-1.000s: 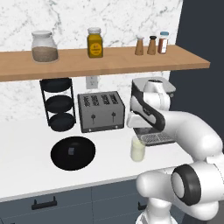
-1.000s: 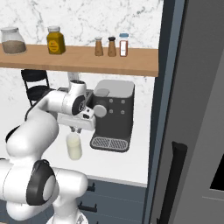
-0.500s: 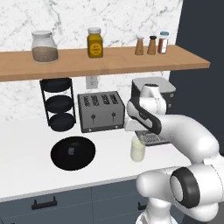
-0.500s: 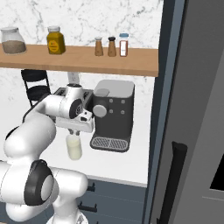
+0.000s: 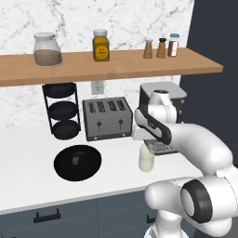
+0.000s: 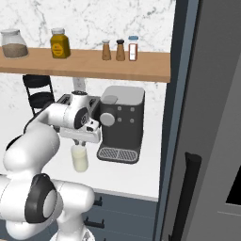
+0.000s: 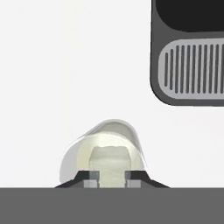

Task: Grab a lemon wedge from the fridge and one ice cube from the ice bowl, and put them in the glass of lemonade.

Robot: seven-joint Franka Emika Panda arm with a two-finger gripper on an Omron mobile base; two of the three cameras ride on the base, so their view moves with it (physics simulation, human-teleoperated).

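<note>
On the white counter [image 5: 28,153], gripper [image 7: 111,177] hangs right over the glass of lemonade [image 5: 146,159], jaws closed on pale piece, prob. the ice cube [image 7: 111,162].

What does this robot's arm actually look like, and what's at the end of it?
The arm is made of smooth, rounded glossy white segments with dark grey to black rings at the joints. No cables are visible. It ends in a white hand carrying the gripper, with two small dark finger tips.
</note>
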